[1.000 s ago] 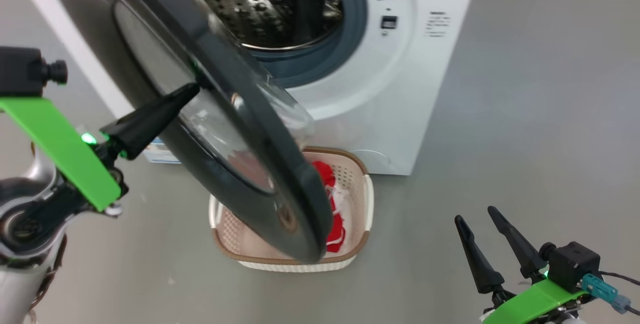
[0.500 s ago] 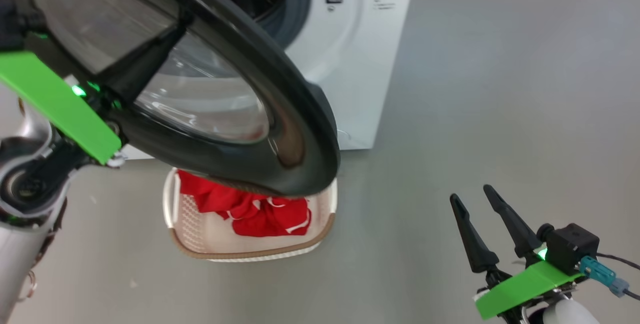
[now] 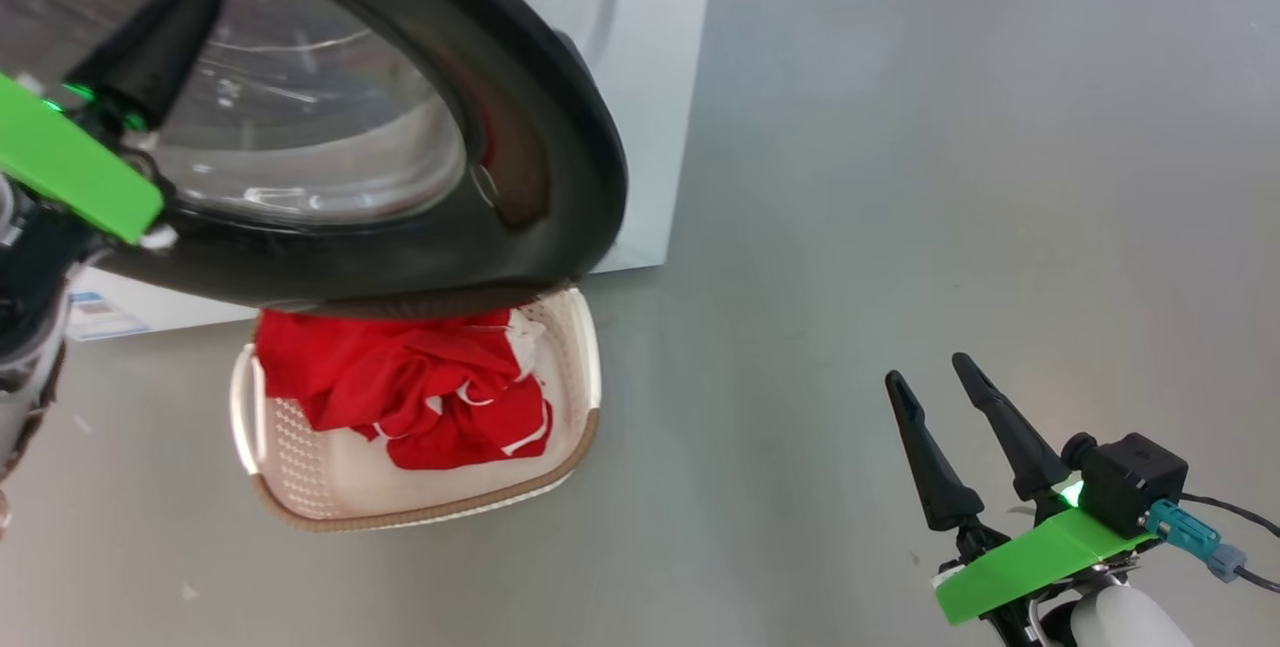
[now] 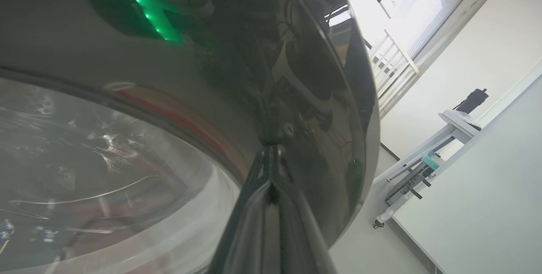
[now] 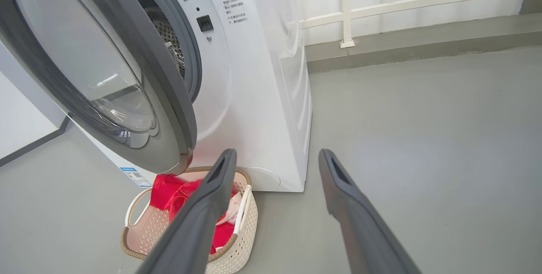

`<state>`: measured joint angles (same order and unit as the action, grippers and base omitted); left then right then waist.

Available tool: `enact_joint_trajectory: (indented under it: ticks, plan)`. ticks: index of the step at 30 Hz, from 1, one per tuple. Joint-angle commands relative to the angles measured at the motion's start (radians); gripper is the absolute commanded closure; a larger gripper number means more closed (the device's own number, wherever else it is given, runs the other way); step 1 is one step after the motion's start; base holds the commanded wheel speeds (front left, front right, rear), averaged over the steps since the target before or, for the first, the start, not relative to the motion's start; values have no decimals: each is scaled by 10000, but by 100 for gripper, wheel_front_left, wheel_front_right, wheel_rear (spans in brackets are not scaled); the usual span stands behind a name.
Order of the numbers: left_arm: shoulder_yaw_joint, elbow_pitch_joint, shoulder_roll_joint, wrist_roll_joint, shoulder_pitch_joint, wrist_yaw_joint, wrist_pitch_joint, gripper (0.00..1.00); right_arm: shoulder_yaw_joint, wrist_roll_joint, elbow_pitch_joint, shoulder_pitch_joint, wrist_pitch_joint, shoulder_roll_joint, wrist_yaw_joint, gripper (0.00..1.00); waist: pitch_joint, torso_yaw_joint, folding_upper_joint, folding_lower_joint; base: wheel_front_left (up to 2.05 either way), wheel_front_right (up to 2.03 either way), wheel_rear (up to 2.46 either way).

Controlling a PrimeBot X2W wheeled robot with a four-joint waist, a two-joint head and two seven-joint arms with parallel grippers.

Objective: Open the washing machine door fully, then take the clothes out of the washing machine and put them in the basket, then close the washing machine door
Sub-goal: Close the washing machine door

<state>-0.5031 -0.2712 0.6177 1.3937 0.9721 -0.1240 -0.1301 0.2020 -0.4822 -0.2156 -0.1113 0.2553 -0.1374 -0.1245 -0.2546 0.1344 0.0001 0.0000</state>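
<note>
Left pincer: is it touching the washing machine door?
Touching. Left wrist view: the shut left pincer tips meet their reflection on the washing machine door rim, no gap.

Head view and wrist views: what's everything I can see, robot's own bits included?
floor: one, grey, all around
washing machine: one, white, at the back, mouth open
basket: one, cream with brown rim, on the floor before the machine
clothes: one heap, red with white trim, in the basket
washing machine door: one, black rim and clear glass, swung partly open over the basket
railing: one, white, beyond the machine
left hand: one, dark fingers shut, tips against the door's outer face
right hand: one, dark fingers open, empty, low right
</note>
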Motion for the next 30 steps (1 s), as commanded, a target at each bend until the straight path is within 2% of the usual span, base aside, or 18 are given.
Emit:
enact_joint_trajectory:
  ticks: [1, 17, 30]
  plan:
    - [352, 69, 513, -60, 508, -67, 136, 100, 157, 13, 232, -267, 65, -20, -62, 0, -109, 177, -1, 0, 0, 0, 0]
    - [-148, -1303, 772, 8, 1281, -67, 1451, 100, 134, 22, 192, -290, 65, 119, -62, 0, -107, 647, -1, 0, 0, 0, 0]
    - [-851, -1062, 940, 501, 765, -67, 1866, 100, -18, 53, 191, -201, 65, 0, -62, 0, 108, 326, -1, 0, 0, 0, 0]
